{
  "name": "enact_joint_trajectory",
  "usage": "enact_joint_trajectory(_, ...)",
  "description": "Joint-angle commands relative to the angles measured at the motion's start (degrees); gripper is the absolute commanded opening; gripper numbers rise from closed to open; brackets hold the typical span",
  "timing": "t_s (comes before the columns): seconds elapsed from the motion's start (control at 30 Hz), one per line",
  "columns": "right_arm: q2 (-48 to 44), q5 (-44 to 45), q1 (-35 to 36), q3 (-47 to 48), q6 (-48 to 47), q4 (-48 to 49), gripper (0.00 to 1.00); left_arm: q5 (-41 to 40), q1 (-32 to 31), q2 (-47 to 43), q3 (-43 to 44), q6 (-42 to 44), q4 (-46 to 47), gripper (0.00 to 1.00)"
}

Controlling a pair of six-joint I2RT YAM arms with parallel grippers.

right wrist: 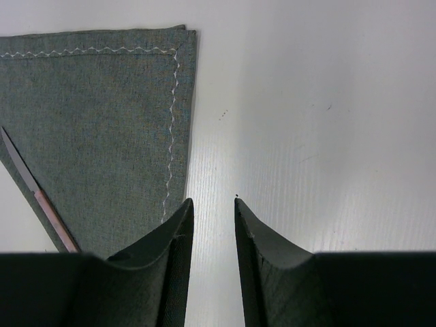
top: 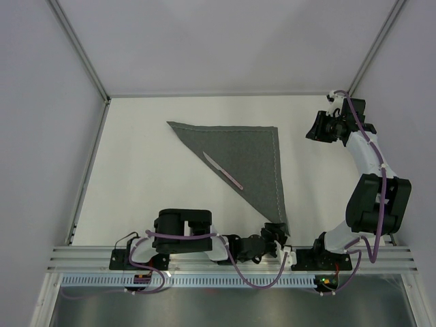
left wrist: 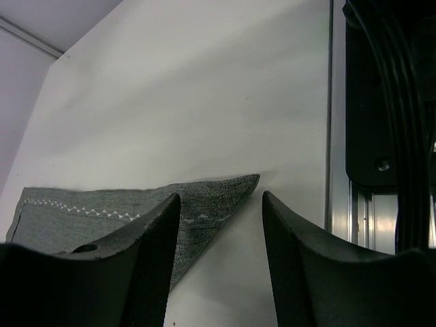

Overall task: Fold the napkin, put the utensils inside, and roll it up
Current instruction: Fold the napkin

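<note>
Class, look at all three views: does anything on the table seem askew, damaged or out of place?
Nothing is damaged or spilled. The knife lies right along the diagonal edge of the folded napkin, not well inside it.

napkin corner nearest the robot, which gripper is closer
Left. The left gripper sits at that corner of the napkin; the right gripper is beside the far right corner.

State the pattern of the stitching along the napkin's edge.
Pale zigzag stitching on the napkin; clearest in right wrist view.
</note>
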Motion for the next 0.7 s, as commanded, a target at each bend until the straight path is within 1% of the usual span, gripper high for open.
enact_joint_trajectory(0.0, -1.8, -0.8, -0.3, -0.2, 1.0, 1.2, 0.36, -0.8, -0.4, 1.7, 1.5, 3.4, -0.2, 0.56)
enact_joint_trajectory(0.13, -1.6, -0.8, -0.3, -0.2, 1.1, 1.2, 0.36, -1.9, -0.4, 2.6, 2.2, 3.9, -0.1, 0.52)
enact_joint_trajectory(0.17, -1.7, -0.8, -0.3, -0.3, 1.1, 1.3, 0.36, -2.1, -0.4, 2.6, 2.2, 4.0, 0.0, 0.49)
enact_joint_trajectory(0.23, -1.6, -0.8, -0.3, -0.3, 1.1, 1.4, 0.36, -2.4, -0.4, 2.7, 2.2, 4.0, 0.0, 0.47)
enact_joint_trajectory(0.27, -1.6, -0.8, -0.3, -0.4, 1.2, 1.3, 0.35, -2.5, -0.4, 2.8, 2.3, 4.0, 0.1, 0.45)
enact_joint_trajectory(0.4, -1.5, -0.8, -0.3, -0.3, 1.1, 1.4, 0.35, -2.6, -0.3, 2.7, 2.7, 4.0, 0.1, 0.39)
enact_joint_trajectory(0.43, -1.5, -0.8, -0.3, -0.4, 1.1, 1.3, 0.36, -2.6, -0.3, 2.7, 2.8, 4.0, 0.0, 0.37)
enact_joint_trajectory(0.47, -1.5, -0.8, -0.3, -0.4, 1.1, 1.3, 0.35, -2.9, -0.3, 2.6, 2.9, 3.9, 0.2, 0.31)
enact_joint_trajectory(0.67, -1.5, -0.8, -0.4, -0.4, 1.1, 1.4, 0.35, -2.7, 0.3, 2.0, 3.8, 2.2, 0.5, 0.27)
